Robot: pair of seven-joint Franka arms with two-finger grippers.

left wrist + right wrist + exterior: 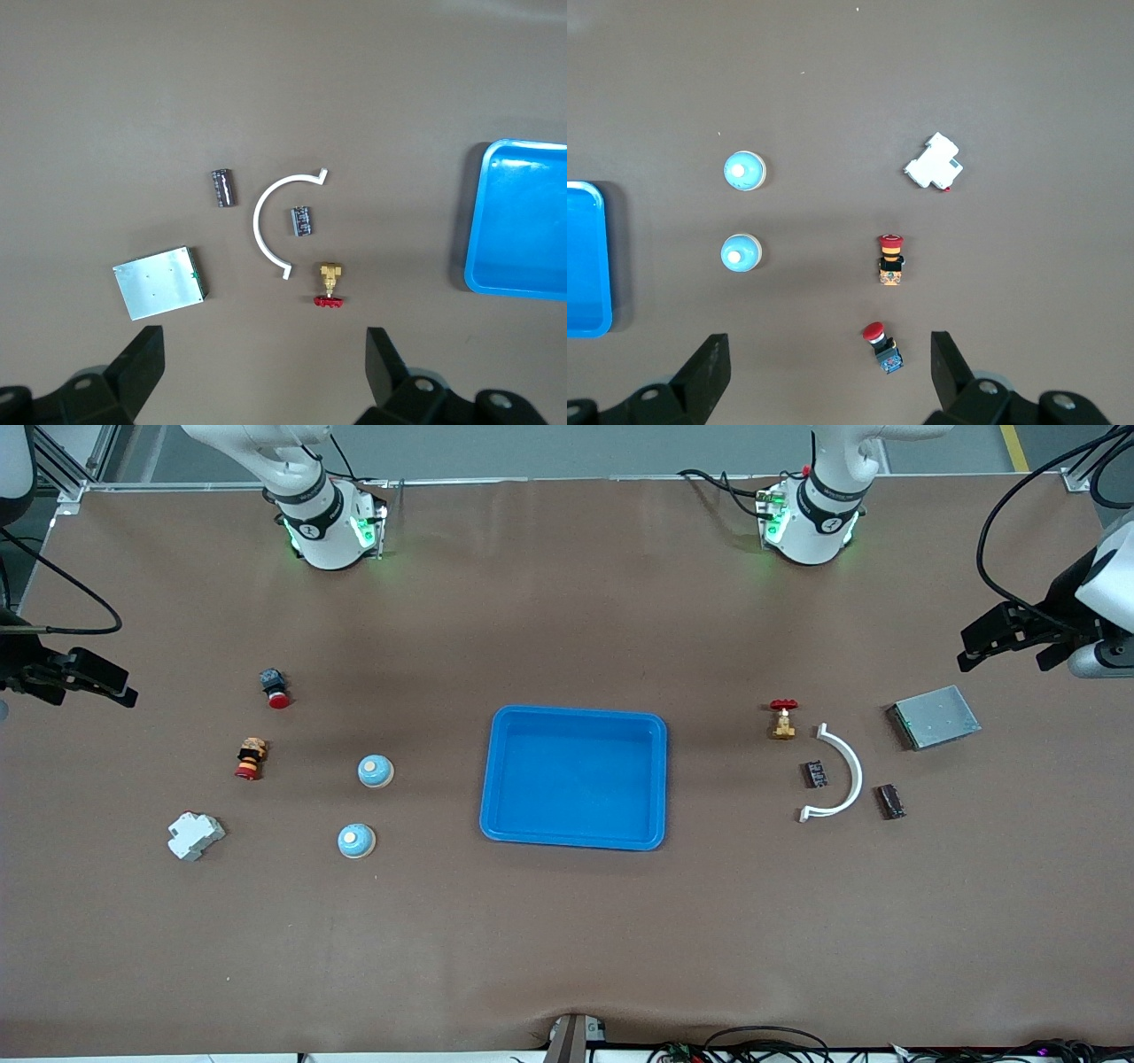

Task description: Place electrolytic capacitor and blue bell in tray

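Left gripper point(261, 372) and right gripper point(828, 372) wait with jaws spread above the table point(567, 957); blue tray point(574, 778) sits centrally.

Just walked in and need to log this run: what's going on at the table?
Nothing is being handled yet. The blue tray sits empty mid-table. Two blue bells lie toward the right arm's end, two dark capacitors toward the left arm's end, by a white curved piece. The left gripper hangs open over its end of the table and the right gripper open over its own end, both holding nothing.
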